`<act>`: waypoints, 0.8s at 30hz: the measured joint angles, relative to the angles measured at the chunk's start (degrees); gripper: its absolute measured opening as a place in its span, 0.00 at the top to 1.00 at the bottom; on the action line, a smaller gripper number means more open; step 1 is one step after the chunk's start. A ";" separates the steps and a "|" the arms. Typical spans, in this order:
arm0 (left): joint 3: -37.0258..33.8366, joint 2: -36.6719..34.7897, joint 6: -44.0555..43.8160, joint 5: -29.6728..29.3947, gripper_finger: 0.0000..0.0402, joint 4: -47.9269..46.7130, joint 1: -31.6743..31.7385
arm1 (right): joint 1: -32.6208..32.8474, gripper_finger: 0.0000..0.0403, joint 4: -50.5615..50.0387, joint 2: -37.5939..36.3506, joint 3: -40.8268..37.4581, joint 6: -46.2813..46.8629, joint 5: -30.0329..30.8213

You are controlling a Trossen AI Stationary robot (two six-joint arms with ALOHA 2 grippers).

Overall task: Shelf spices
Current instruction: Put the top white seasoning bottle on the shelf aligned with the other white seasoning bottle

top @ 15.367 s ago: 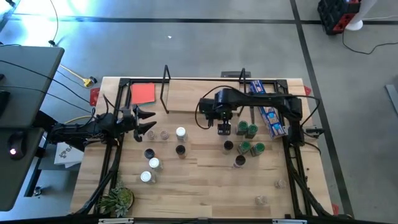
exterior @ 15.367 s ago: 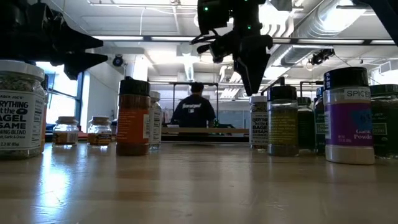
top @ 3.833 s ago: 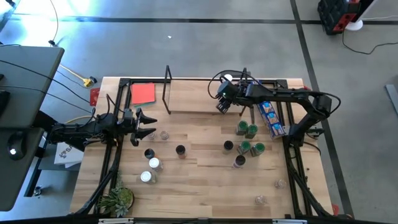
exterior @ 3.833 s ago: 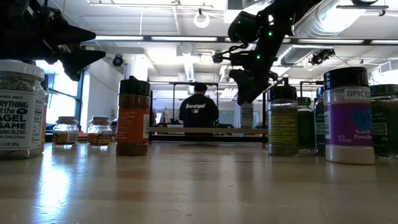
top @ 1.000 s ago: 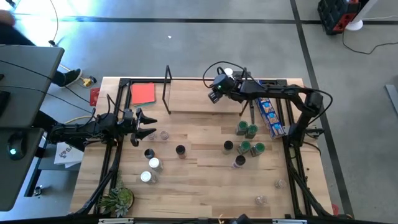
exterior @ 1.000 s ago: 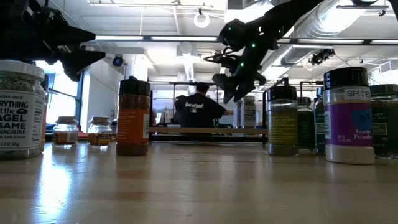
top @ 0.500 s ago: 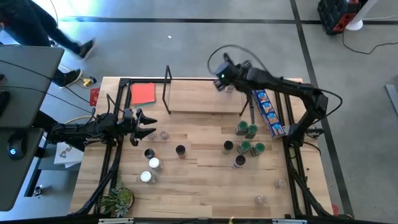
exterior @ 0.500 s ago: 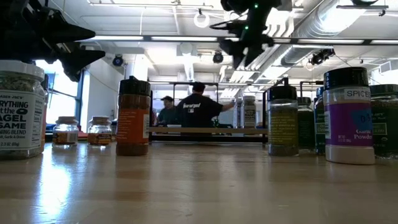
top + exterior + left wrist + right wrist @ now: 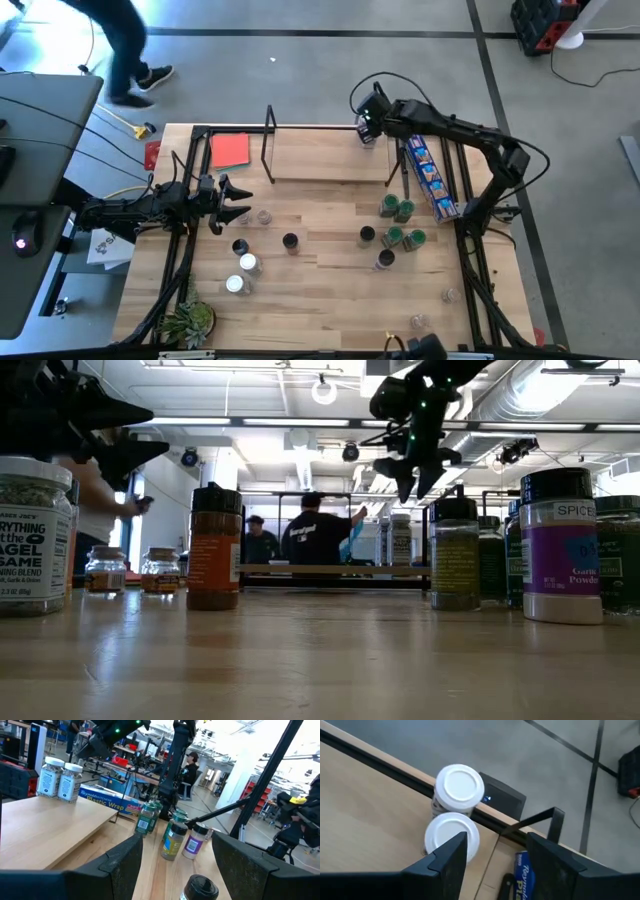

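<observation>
The shelf (image 9: pixel 325 158) is a low light-wood rack at the table's far side. Two white-lidded spice jars (image 9: pixel 459 787) (image 9: pixel 451 837) stand upright side by side at its far right corner; the low view shows them as jars (image 9: pixel 398 540) on the board. My right gripper (image 9: pixel 495 865) hovers open above them and touches nothing; it also shows in the high view (image 9: pixel 366 120). More spice jars stand on the table: green-lidded ones (image 9: pixel 396 207), black-lidded ones (image 9: pixel 290 241) and white-lidded ones (image 9: pixel 248 263). My left gripper (image 9: pixel 243 199) waits open at the table's left edge.
A long blue packet (image 9: pixel 430 175) lies along the right side beside the shelf. A red card (image 9: pixel 230 150) lies at the far left. A small plant (image 9: pixel 190 322) sits at the near left corner. People move in the room beyond the table.
My right gripper, open with nothing in it, has risen and swung from over the shelf's middle right toward the table's far right, tipping as it went. It now hangs above the two white-lidded jars, which have moved from the table onto the shelf.
</observation>
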 joint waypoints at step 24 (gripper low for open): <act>0.00 0.00 -0.07 0.07 0.41 -0.02 0.02 | -0.24 0.51 1.26 2.97 -0.02 -1.52 -5.22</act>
